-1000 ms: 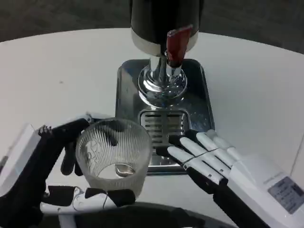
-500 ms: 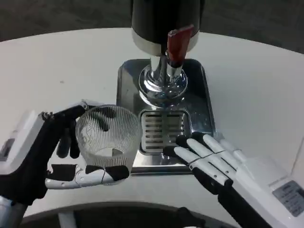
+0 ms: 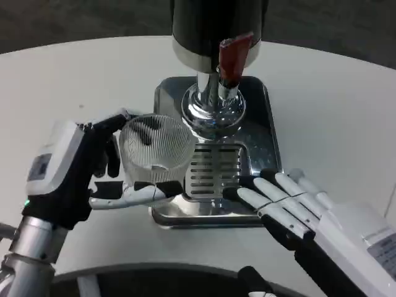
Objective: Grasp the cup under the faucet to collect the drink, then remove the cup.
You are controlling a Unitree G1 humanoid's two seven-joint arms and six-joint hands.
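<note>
My left hand (image 3: 83,167) grips a clear ribbed glass cup (image 3: 156,150), fingers wrapped around its far and near sides. The cup is held at the left edge of the steel drip tray (image 3: 260,124), left of the slotted grate (image 3: 213,170). Above the tray stands the dark dispenser (image 3: 213,25) with a chrome base (image 3: 213,111) and a red tap handle (image 3: 232,52). My right hand (image 3: 291,207) lies open with straight fingers pointing toward the tray's front right corner, holding nothing.
The round white table (image 3: 334,111) spreads around the tray on all sides. Its front edge (image 3: 154,269) curves just below my hands, with dark floor beyond.
My left hand has carried the cup away from the table's front edge, up and right toward the tray and the tap. The right hand has shifted slightly right.
</note>
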